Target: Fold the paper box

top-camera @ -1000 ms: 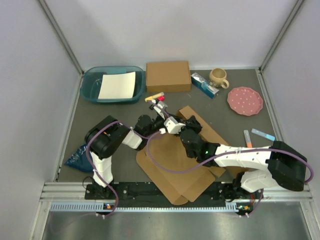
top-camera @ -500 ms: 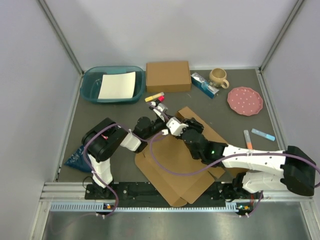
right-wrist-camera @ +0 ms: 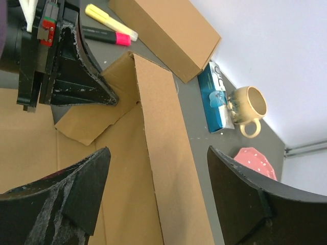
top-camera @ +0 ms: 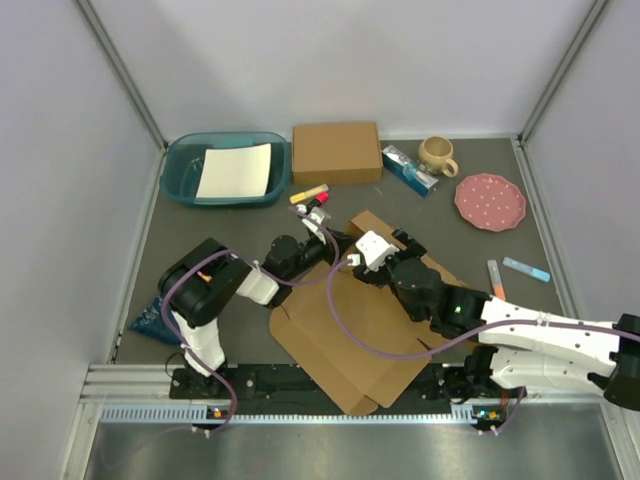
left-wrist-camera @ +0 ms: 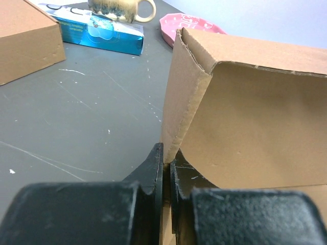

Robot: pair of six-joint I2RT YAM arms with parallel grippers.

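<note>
Pinching a corner flap of the plain brown die-cut cardboard paper box (top-camera: 350, 330), the left gripper (left-wrist-camera: 166, 153) is clenched on the cardboard edge, which sits right between its fingertips. We see the sheet lying mostly flat beneath both grippers, one wall raised. Right gripper (right-wrist-camera: 158, 153) is spread wide, grasping nothing; that wall stands between its fingers, clear of both. Risk, we judge: one thin pinch could slip and the wall spring back flat, or a sideways pull tear the crease. Left wrist view shows the pinch and the folded corner, which the top view hides behind the arms; top view shows the unfolded flaps.
</note>
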